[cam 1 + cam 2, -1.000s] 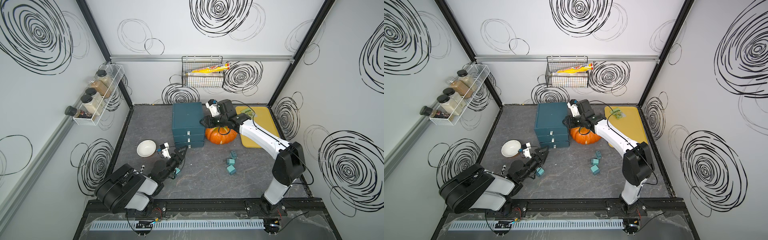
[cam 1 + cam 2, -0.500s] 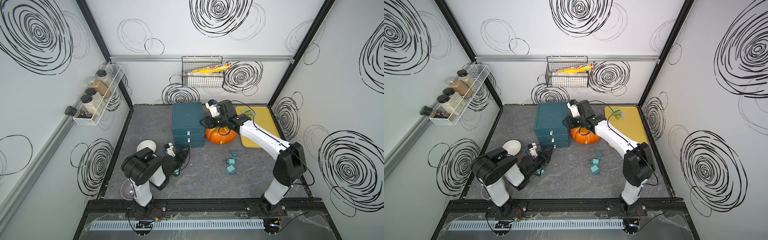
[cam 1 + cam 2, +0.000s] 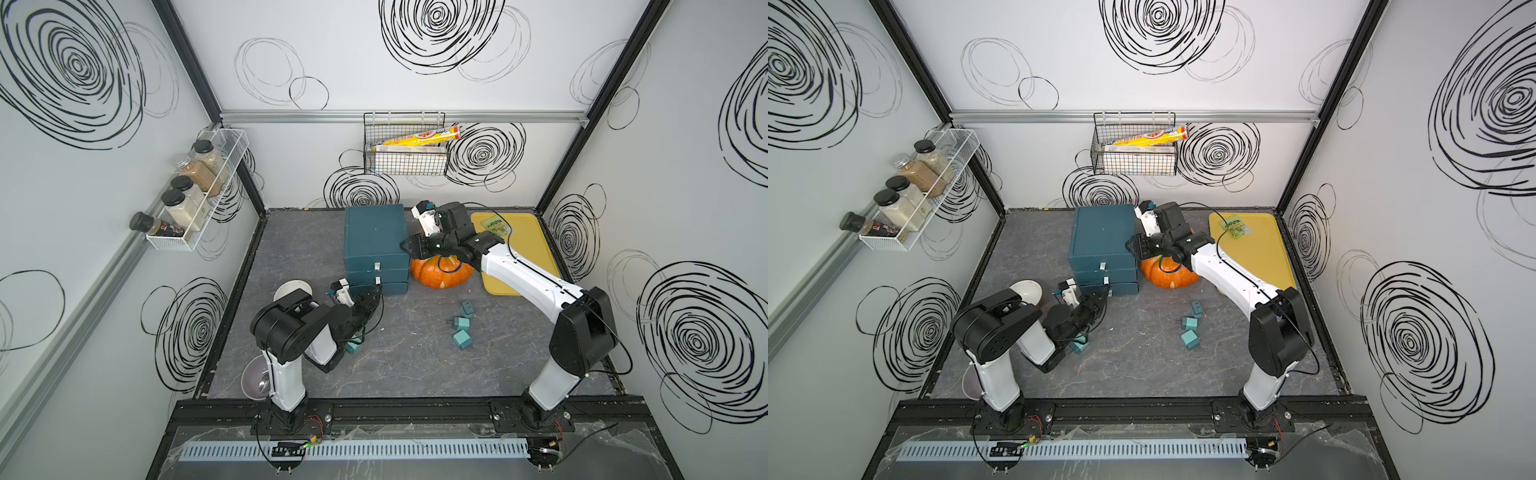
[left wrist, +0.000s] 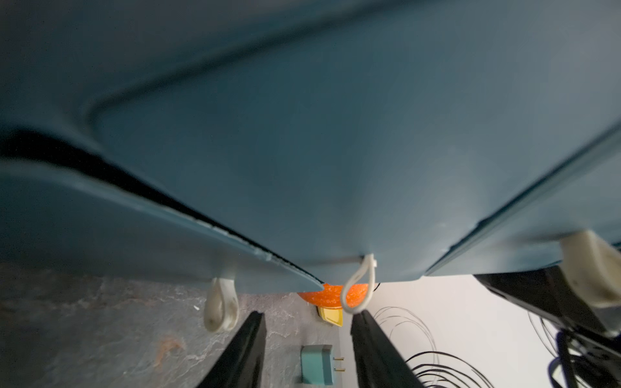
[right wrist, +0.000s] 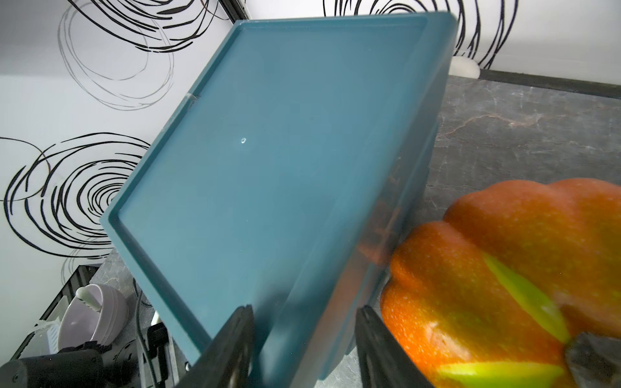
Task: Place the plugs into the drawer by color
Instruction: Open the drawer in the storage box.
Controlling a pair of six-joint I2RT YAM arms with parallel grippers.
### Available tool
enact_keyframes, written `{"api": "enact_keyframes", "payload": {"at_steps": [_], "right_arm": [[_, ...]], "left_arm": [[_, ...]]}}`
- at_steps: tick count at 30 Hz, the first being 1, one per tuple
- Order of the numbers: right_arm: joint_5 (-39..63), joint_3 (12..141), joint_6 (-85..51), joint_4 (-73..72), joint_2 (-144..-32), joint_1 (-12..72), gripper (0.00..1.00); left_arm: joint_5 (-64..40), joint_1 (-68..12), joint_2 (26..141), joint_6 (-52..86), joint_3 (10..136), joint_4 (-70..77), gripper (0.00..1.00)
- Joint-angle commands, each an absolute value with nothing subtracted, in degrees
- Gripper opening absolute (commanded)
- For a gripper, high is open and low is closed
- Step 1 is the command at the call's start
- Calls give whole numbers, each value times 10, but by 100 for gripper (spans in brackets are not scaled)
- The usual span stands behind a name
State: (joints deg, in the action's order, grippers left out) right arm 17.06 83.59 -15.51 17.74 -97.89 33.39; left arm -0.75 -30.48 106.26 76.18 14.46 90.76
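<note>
Left fingers (image 3: pixel 371 297) are low at the front of the chest (image 3: pixel 376 232), against its three stacked drawers (image 3: pixel 390 276). Both top views show that, but the finger gap is hidden there. The left wrist view shows it: left fingers (image 4: pixel 248 349) apart, nothing clamped. The middle pull tab (image 4: pixel 360 289) hangs as a loop right at one fingertip, can't tell if it touches. The other two tabs sit out to either side of the fingers. Right fingers (image 3: pixel 409 246) are at the chest's top edge on the pumpkin (image 3: pixel 440 274) side. The right wrist view adds that the right fingers (image 5: pixel 235 346) are apart and astride that edge, one over the chest's top face and one down its side wall. Can't tell whether they press on it. Plugs: top views show three teal plugs (image 3: pixel 461 323) loose on the table (image 3: pixel 415 374) in front of the chest, out past its pumpkin-side corner. A fourth teal plug (image 3: pixel 353 347) lies in front of the chest beside the left arm. The left wrist view catches only one plug (image 4: pixel 316 364), on its side, prongs visible.
</note>
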Motion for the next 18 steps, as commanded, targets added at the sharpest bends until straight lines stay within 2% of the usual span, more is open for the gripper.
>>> {"api": "enact_keyframes", "payload": {"at_steps": [1, 8, 12, 15, 18], "right_arm": [[146, 816, -134, 237, -986, 332, 53], [146, 809, -136, 228, -990, 332, 53], [145, 809, -134, 229, -994, 332, 53], [142, 808, -133, 229, -997, 332, 53], [142, 806, -134, 226, -999, 332, 53]], "left_arm": [[17, -301, 1015, 714, 156, 973, 57], [-6, -287, 1039, 726, 171, 980, 57], [-44, -272, 1107, 756, 192, 1053, 44], [-58, -266, 1117, 767, 199, 1056, 40], [-51, -268, 1095, 749, 193, 1031, 23]]}}
